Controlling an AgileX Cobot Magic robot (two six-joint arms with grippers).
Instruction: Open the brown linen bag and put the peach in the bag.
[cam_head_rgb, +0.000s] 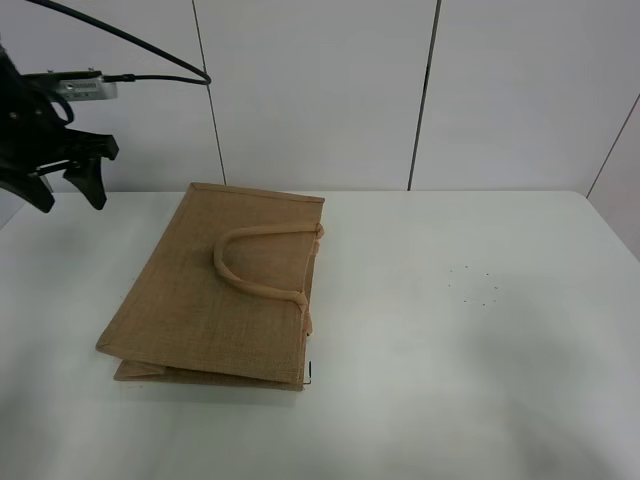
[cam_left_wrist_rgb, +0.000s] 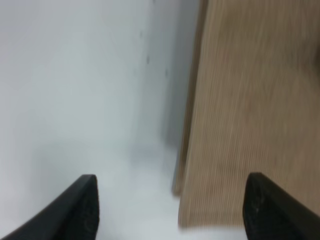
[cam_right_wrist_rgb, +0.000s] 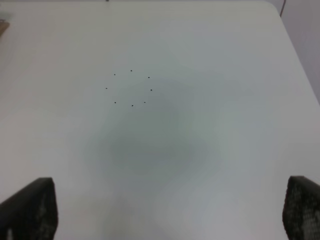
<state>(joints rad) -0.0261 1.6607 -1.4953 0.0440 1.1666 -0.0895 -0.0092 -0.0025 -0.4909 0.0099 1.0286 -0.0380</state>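
The brown linen bag (cam_head_rgb: 220, 285) lies flat and folded on the white table (cam_head_rgb: 480, 360), left of centre, with one loop handle (cam_head_rgb: 262, 262) resting on top. My left gripper (cam_head_rgb: 70, 188) hangs open and empty above the table's far left, up and to the left of the bag. In the left wrist view its fingers (cam_left_wrist_rgb: 85, 207) are spread wide above the bag's edge (cam_left_wrist_rgb: 250, 115). My right gripper (cam_right_wrist_rgb: 170, 212) is open and empty over bare table; it does not show in the exterior view. The peach is not in view.
A ring of small black dots (cam_head_rgb: 473, 285) marks the table to the right of the bag; it also shows in the right wrist view (cam_right_wrist_rgb: 130, 88). A white panelled wall (cam_head_rgb: 400, 90) stands behind the table. A small dark tag (cam_head_rgb: 309, 373) sits at the bag's near corner.
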